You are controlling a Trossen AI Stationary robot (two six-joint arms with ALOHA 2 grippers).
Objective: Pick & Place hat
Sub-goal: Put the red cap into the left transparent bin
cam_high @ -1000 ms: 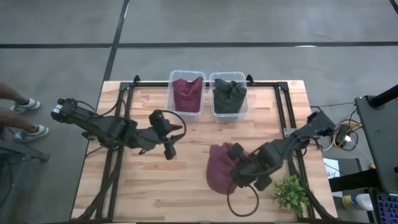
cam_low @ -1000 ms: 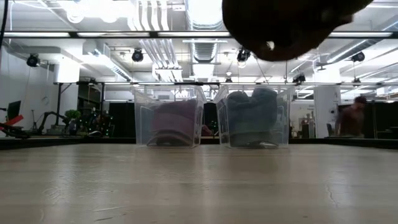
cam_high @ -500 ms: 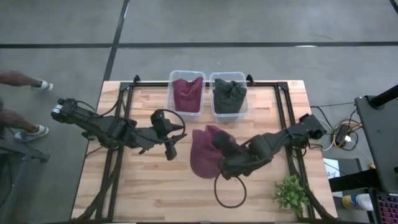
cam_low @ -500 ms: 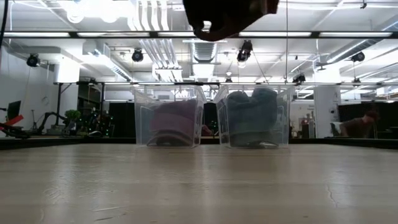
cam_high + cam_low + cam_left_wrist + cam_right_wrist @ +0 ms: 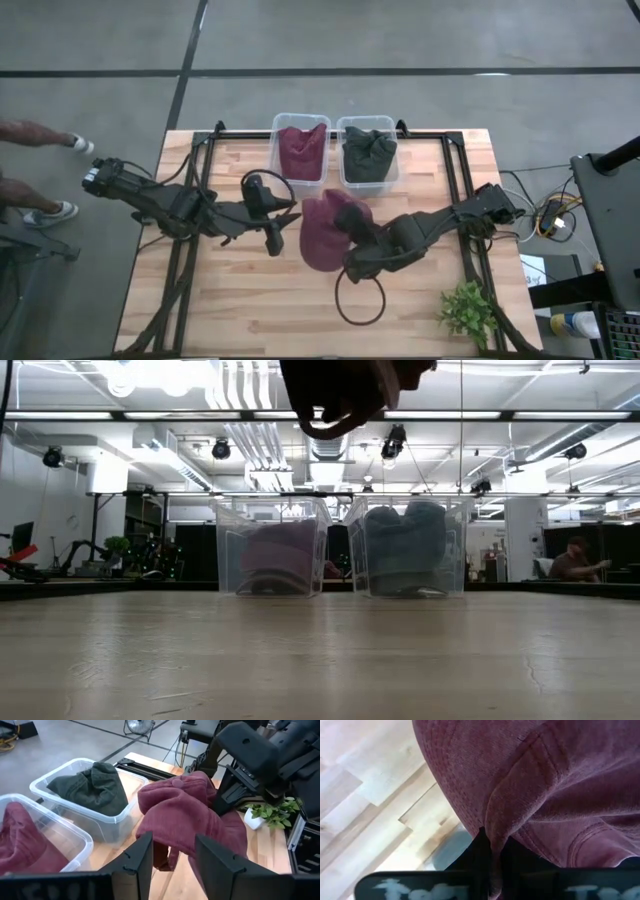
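Your right gripper [image 5: 352, 226] has its jaws clamped on the soft maroon cloth hat [image 5: 322, 232], held clear of the bench for the maroon-filled clear bin [image 5: 300, 150] (left jaws half-open, empty).

Even, bright overhead light; soft shadows under arms on table [image 5: 230, 290]. Low view: ceiling lights [image 5: 150, 372] glare at 11 o'clock, near tabletop blurred, dark hat [image 5: 340, 395] silhouetted at 12 o'clock. Right wrist view: close fabric soft.
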